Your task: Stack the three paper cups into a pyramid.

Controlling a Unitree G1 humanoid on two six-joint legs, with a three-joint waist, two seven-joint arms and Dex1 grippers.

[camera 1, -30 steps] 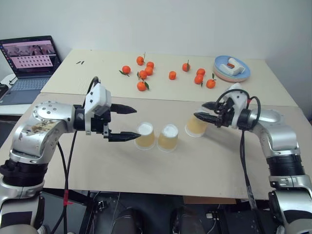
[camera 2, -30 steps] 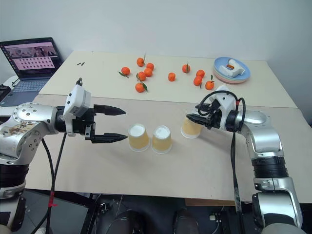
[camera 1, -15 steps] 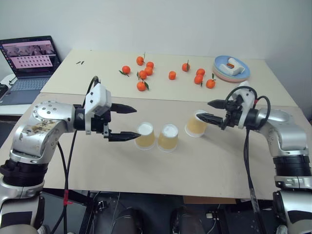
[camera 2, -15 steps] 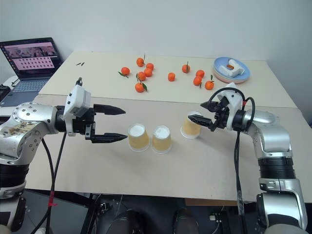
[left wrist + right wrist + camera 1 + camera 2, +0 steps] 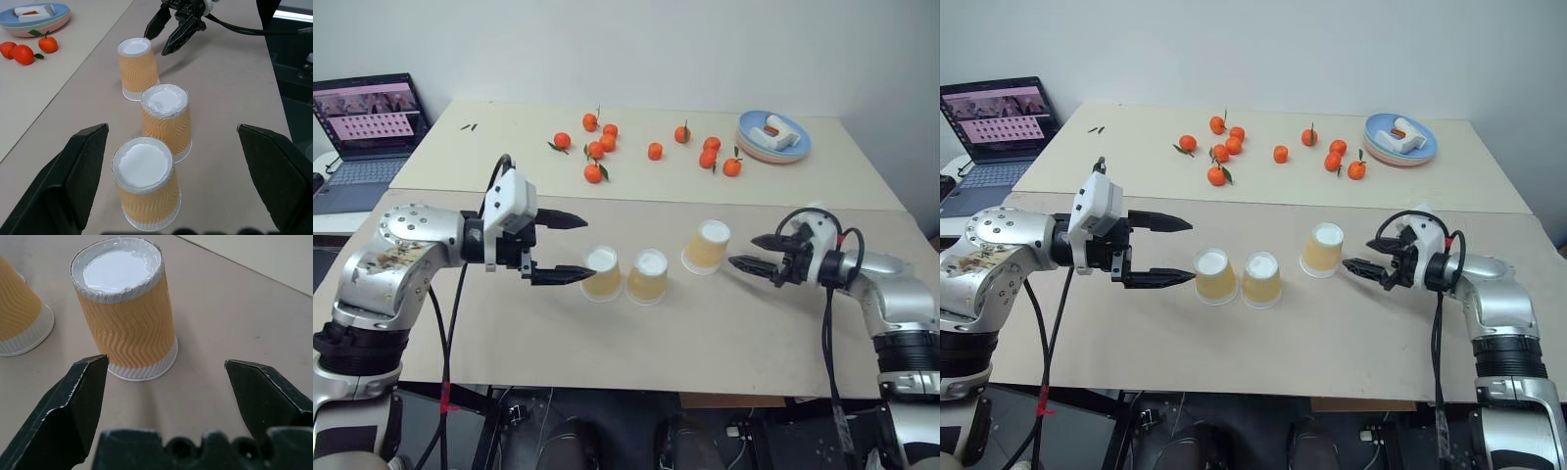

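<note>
Since a second ago our right gripper [image 5: 751, 252] has dropped back from the third cup [image 5: 707, 245], jaws open and empty, lining up low. Two cups [image 5: 626, 274] stand touching as the base; our left gripper [image 5: 570, 248] waits open beside them.

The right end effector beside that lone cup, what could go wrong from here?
The right end effector is open, level with the lone cup, which stands upside down and unheld; a misaligned approach could tip it. Placing it atop the two touching cups may topple them, with the open left end effector close by.
</note>
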